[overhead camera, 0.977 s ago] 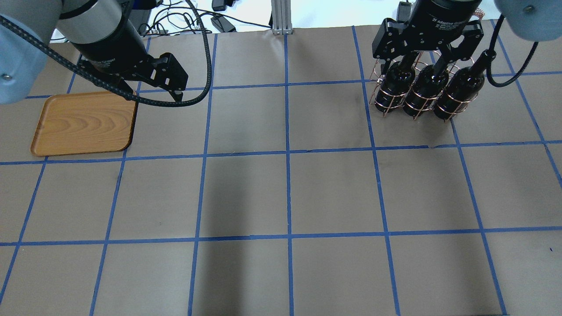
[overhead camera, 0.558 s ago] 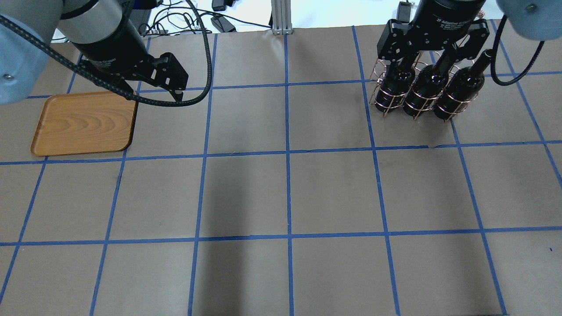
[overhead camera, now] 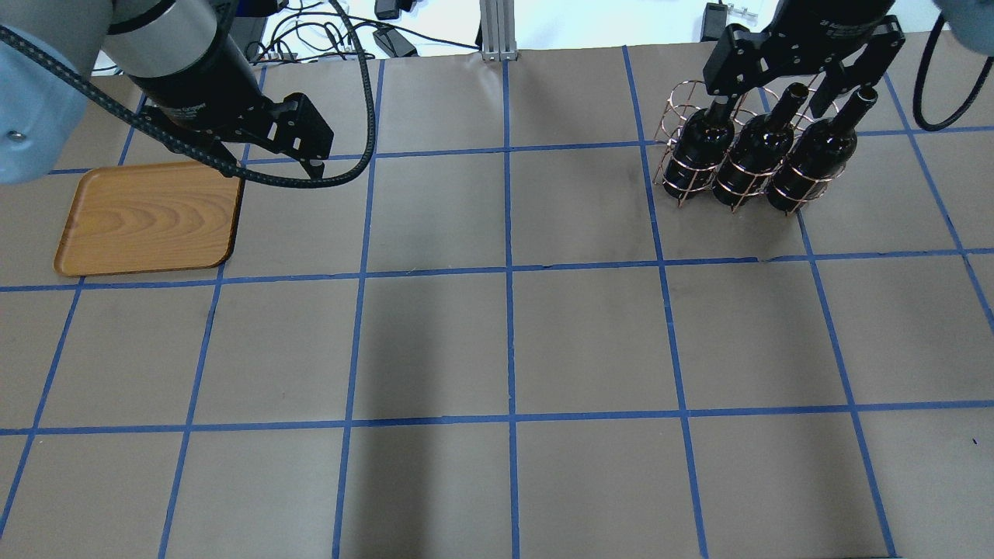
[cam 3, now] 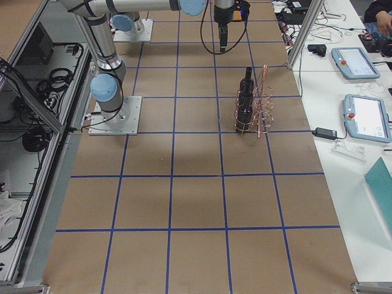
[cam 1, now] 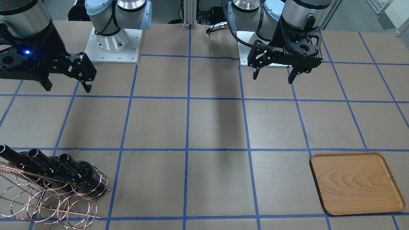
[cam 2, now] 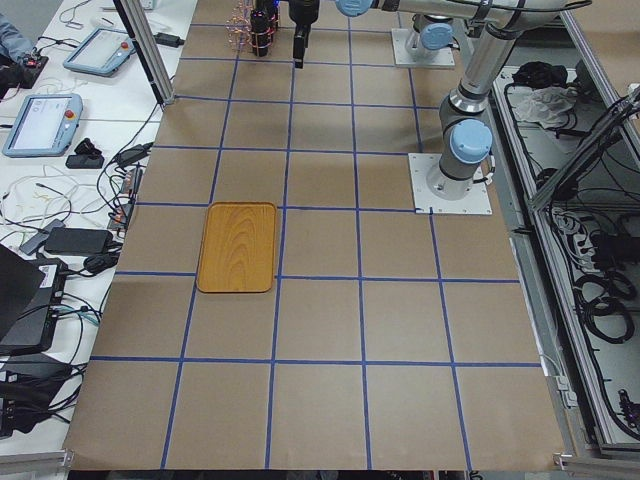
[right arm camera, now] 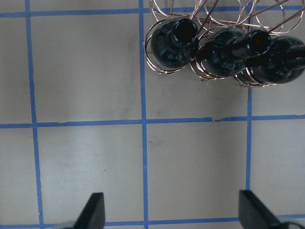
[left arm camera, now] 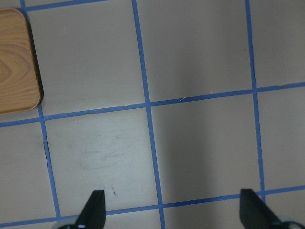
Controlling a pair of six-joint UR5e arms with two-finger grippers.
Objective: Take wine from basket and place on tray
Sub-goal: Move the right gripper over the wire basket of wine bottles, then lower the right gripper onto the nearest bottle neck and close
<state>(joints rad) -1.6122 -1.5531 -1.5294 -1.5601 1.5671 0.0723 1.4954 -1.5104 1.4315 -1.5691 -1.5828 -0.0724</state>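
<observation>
Since all three bottles stand upright in the basket (overhead camera: 682, 95), necks up and long axis vertical, I judge the grab has to go at a neck. My right gripper (right arm camera: 172, 212) hangs with jaws wide and nothing in them, on the robot's side of the rack. The wine (right arm camera: 172, 40) lies ahead of the fingertips, not between them. The right arm is far nearer. My left gripper (overhead camera: 272, 159), also wide and empty, hovers high up, away from the tray (overhead camera: 147, 217), well apart from the basket.

3 wine bottles (cam 3: 244, 109) stand upright in the copper basket (cam 3: 265, 92).
</observation>
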